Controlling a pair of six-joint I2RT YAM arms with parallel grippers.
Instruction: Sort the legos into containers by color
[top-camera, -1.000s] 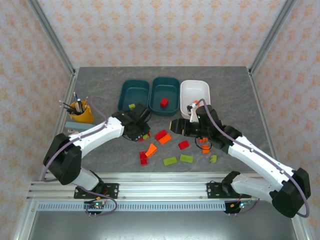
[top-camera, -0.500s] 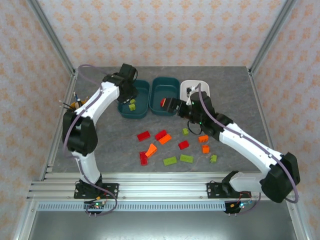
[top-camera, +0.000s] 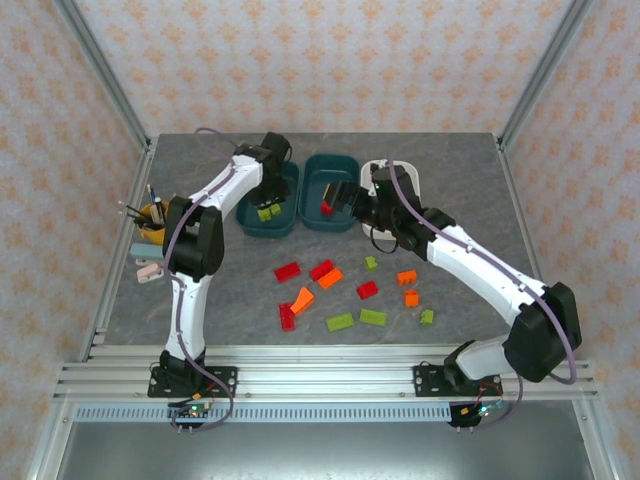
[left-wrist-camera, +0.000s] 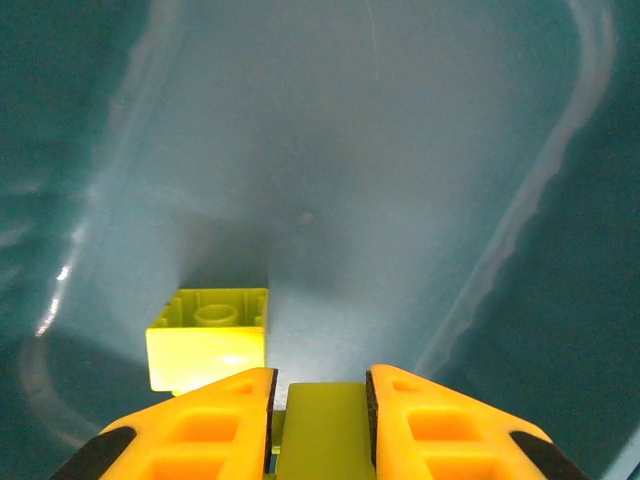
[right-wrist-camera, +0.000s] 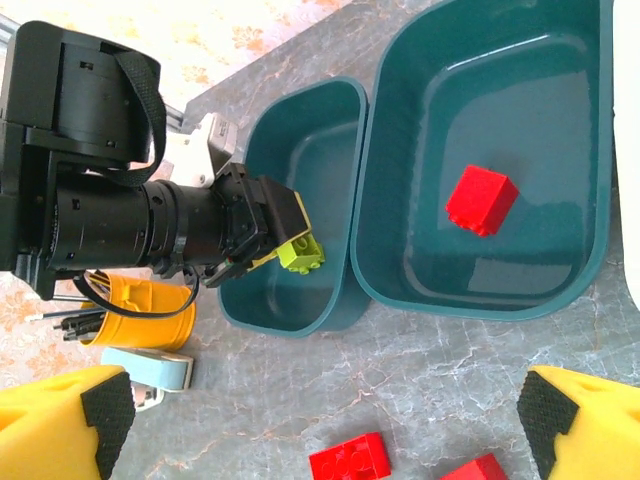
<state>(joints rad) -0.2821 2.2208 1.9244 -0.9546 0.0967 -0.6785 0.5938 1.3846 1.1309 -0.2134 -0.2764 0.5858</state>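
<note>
1. Grey table (top-camera: 470, 180): three trays in a row at the far side, loose bricks scattered nearer my bases
2. Left teal tray (right-wrist-camera: 310, 140): left end of the row, right up against the middle one, and my left arm reaches into it
3. Middle teal tray (right-wrist-camera: 520, 90): between the left teal tray and the white one, with one red brick on its floor
4. White tray (top-camera: 402, 182): right end of the row, partly hidden behind my right arm in the top view, contents can't tell
5. My left gripper (left-wrist-camera: 320, 385): down inside the left teal tray, jaws clamped on a lime brick
6. My right gripper (right-wrist-camera: 325, 415): above the middle teal tray, jaws spread wide
7. Yellow cup (right-wrist-camera: 150, 312): pens in it, on the table left of the left teal tray, apart from it
8. Loose red bricks (top-camera: 287, 271): four on the table, left and middle of the scatter
9. Loose orange bricks (top-camera: 330, 278): four, two mid-scatter and two further right
10. Loose lime bricks (top-camera: 373, 317): four, mostly along the near edge of the scatter
11. Red brick (right-wrist-camera: 481, 200): alone in the middle teal tray
12. Held lime brick (left-wrist-camera: 322, 435): pinched between my left fingers over the tray floor, can't tell if it touches
13. Second lime brick (left-wrist-camera: 208, 335): lying on the left teal tray floor, just beside my left fingertip
</note>
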